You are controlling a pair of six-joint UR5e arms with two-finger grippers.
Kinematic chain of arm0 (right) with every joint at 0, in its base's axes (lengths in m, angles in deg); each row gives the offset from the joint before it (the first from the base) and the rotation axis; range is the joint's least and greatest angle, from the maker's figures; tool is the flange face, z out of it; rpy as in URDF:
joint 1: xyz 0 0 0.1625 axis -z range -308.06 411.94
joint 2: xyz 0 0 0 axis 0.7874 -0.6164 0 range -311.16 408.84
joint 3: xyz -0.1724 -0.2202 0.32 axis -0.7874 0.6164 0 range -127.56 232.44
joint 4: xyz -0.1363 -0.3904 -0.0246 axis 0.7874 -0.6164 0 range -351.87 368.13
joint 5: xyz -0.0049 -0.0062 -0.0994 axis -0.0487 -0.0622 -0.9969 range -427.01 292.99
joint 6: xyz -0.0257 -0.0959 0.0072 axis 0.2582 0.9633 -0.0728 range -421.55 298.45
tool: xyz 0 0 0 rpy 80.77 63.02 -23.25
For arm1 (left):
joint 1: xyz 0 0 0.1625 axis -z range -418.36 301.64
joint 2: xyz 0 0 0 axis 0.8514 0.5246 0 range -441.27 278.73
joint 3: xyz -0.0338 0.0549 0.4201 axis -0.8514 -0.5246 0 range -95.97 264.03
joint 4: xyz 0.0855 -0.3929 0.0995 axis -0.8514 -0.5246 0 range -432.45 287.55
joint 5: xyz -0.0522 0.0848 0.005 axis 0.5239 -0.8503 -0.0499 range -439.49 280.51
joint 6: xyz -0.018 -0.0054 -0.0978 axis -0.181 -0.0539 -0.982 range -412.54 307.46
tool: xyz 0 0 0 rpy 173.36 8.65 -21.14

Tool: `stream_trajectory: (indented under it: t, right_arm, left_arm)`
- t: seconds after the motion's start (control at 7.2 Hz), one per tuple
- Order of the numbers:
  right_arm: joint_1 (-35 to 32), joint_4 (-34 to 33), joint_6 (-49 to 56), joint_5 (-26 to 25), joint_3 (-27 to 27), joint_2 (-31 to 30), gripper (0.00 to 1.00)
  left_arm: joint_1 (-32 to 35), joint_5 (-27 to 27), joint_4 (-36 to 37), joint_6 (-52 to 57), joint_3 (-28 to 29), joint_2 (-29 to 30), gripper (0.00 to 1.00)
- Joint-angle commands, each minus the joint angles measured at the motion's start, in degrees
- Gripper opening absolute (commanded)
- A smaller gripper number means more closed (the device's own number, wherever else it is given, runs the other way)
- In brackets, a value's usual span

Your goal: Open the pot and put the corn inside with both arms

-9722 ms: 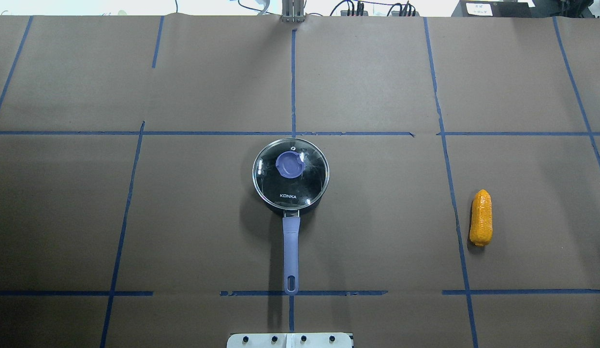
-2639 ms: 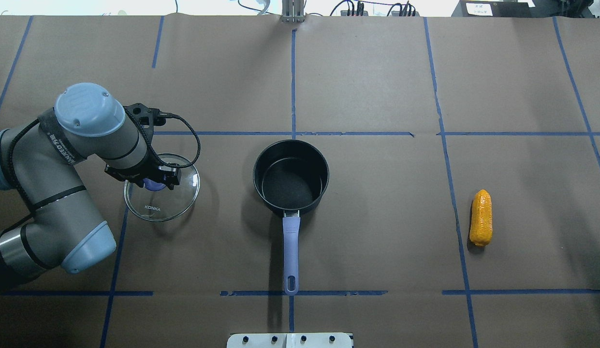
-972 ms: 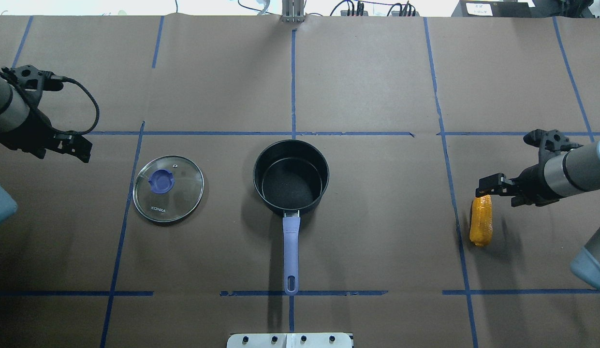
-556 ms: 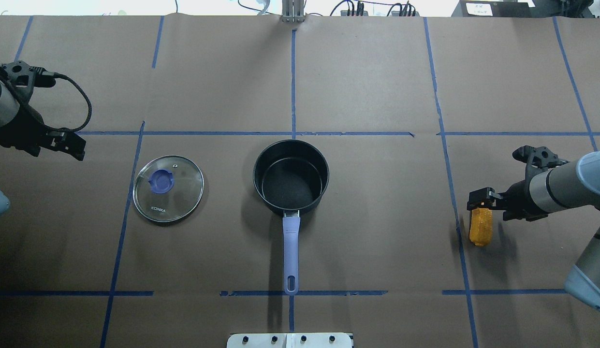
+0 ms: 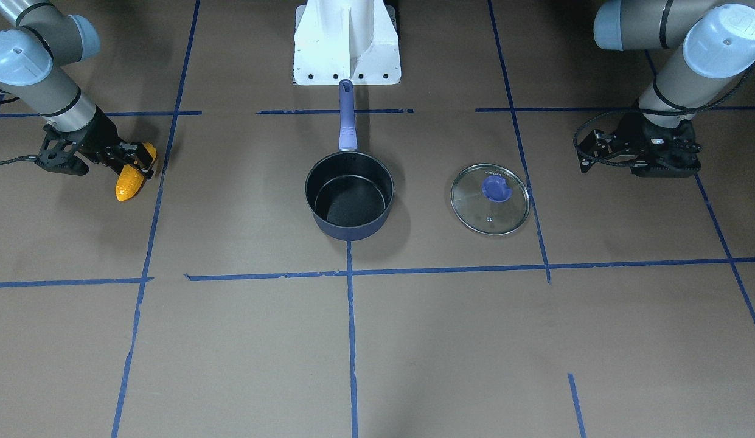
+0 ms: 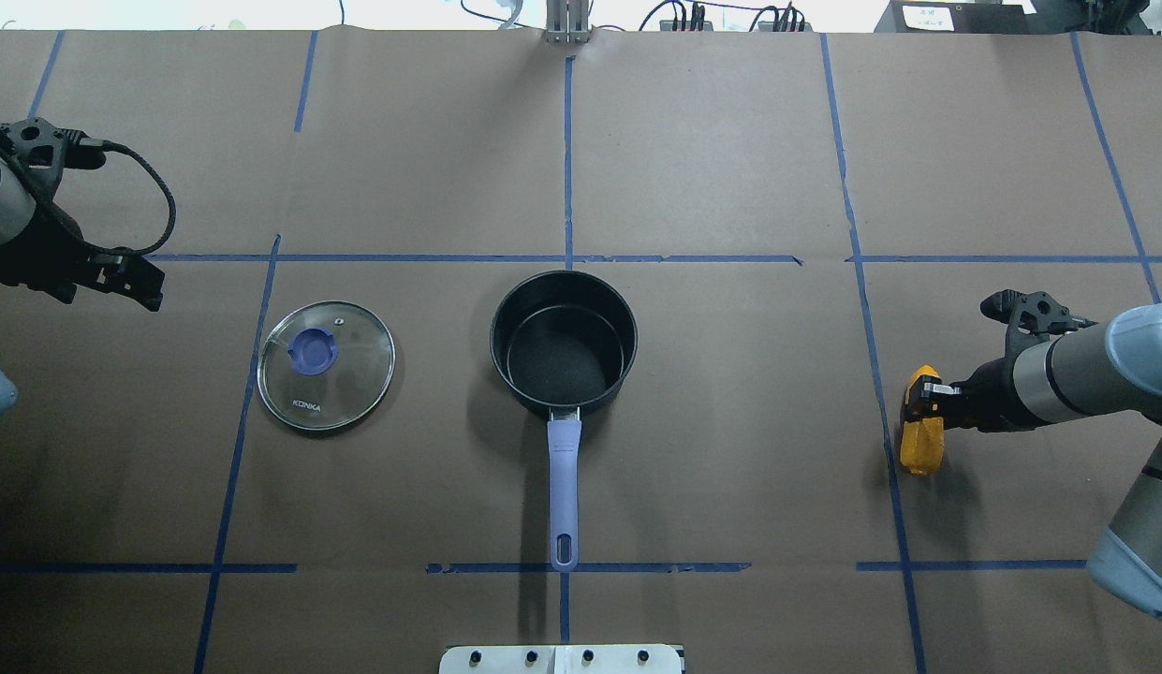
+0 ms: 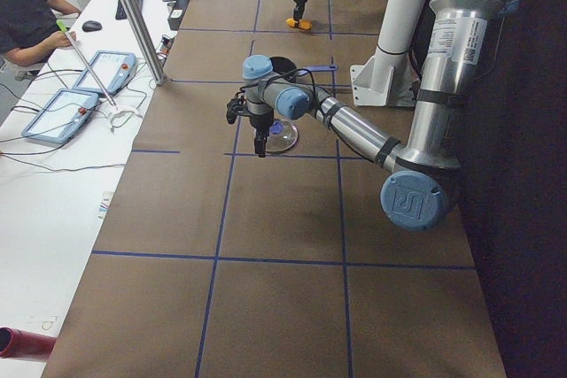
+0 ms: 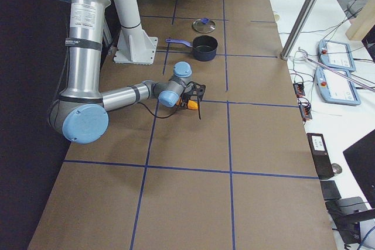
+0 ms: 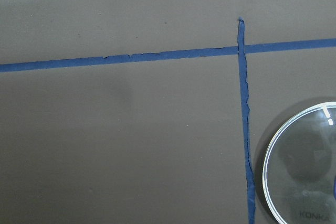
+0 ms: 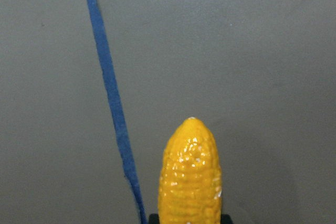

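At the right end of the table [image 6: 730,421], I am gripping the corn [image 6: 920,440] with my right gripper [image 6: 925,393]. Its jaws are sitting on either side of the cob, and my wrist view is showing the cob filling the gap between them, tapered tip pointing away. I judge the jaws closed on it. Whether it is clearing the table yet, I cannot tell. It is lying just beside a blue tape line, well apart from the pot [image 6: 495,343].

So the step in hand is the pick-up. The opening looks done, since the glass lid [image 6: 326,365] is resting knob-up on the table to the pot's left, apart from it.

Next I am expecting to lift the cob straight up, carry it across to the middle of the table and bring it over the rim. The handle is pointing toward my base, so the approach from the right looks free. The cob appears a little shorter than the pot's mouth, so I am planning to centre it and let go low — a high drop could bounce it off the rim.

The pot is standing empty, showing only its black interior.

My left gripper [image 6: 131,279] is hovering beyond the lid near the left edge, carrying nothing I can see. It is standing wide open.
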Motion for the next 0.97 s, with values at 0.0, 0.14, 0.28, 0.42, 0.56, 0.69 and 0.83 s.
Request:
stream_trajectory:
  t: [0.0, 0.14, 0.28, 0.42, 0.56, 0.69, 0.83]
  right_arm:
    - [0.2, -0.01, -0.05, -0.24, -1.3, -0.96, 0.0]
    - [0.2, -0.1, -0.31, -0.07, -3.05, -0.61, 0.0]
    - [0.46, -0.79, -2.66, 0.28, -7.59, 0.52, 0.0]
    - [0.46, -1.15, -8.52, 0.2, -7.98, 7.32, 0.0]
    - [1.59, -6.63, -15.71, -0.06, -7.64, 17.39, 0.0]
    - [2.65, -16.78, -17.87, -0.24, -6.59, 28.28, 0.0]
    - [5.36, -23.84, -20.15, -2.5, -2.4, 37.44, 0.0]
  left_arm:
    - [0.21, 0.04, 0.03, 0.0, -0.06, -0.02, 1.0]
    - [0.39, 0.04, 0.29, 0.0, -0.49, -0.1, 1.0]
    - [0.74, 0.13, 0.38, 0.0, -0.93, -0.19, 1.0]
    - [1.18, 0.3, -0.14, 0.0, -1.54, -2.45, 1.0]
    - [1.27, 0.31, -0.14, 0.09, -2.42, -2.91, 1.0]
    - [1.27, 0.31, -0.14, 0.0, -2.43, -2.92, 1.0]
    - [1.18, 0.31, -0.14, 0.0, -2.43, -2.83, 1.0]
